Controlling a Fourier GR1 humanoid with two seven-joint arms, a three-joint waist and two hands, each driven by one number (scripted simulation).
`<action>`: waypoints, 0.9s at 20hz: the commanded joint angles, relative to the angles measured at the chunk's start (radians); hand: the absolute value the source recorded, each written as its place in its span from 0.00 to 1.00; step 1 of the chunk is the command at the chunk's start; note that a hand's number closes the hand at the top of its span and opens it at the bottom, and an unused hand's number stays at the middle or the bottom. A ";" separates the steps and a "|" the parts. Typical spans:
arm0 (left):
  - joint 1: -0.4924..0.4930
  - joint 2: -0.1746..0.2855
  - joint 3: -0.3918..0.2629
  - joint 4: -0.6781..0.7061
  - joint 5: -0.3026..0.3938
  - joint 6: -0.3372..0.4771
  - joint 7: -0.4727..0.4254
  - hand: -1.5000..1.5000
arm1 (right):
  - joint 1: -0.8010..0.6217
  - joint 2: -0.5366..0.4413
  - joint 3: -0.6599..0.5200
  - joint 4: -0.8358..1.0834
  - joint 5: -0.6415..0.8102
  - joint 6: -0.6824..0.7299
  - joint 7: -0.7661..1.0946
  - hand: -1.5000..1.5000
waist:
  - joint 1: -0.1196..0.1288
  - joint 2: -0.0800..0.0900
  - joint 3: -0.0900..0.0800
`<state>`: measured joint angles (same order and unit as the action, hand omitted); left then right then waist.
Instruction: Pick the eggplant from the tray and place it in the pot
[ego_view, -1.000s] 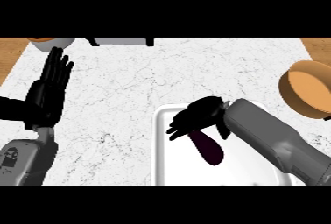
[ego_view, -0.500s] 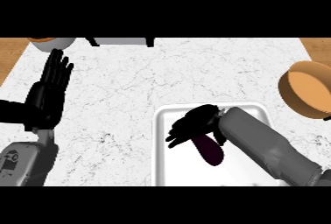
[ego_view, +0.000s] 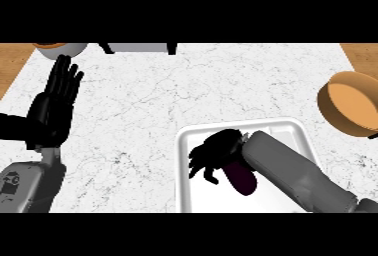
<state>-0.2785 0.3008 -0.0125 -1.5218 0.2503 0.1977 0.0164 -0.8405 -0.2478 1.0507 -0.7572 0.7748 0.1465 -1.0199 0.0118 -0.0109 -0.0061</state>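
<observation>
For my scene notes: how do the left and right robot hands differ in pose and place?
The left robot hand is flat, with straight fingers pointing up. The right robot hand has its fingers curled down, apparently round the eggplant. The left robot hand rests over the counter at the view's left. The right robot hand is over the tray. Both hands are black.

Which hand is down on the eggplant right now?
The right hand, curled over the eggplant in the white tray. The left hand rests open, fingers up, at the view's left.
</observation>
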 joint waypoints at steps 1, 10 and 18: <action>-0.022 -0.018 0.004 0.030 -0.011 0.005 -0.015 0.50 | 0.054 0.026 0.025 -0.032 0.014 0.000 -0.124 1.00 | -0.010 0.013 0.006; -0.019 -0.017 0.022 0.036 -0.021 0.000 -0.016 0.50 | 0.002 0.032 -0.212 0.009 -0.054 -0.031 0.148 1.00 | -0.011 0.019 0.006; 0.011 0.003 0.032 0.005 -0.022 0.008 0.000 0.50 | -0.103 -0.122 -0.573 0.240 -0.193 -0.142 0.756 1.00 | -0.055 0.007 0.003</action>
<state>-0.2696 0.2999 0.0163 -1.5171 0.2312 0.2027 0.0150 -0.8898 -0.3379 0.6180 -0.6027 0.6384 0.0554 -0.4982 -0.0390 -0.0034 -0.0027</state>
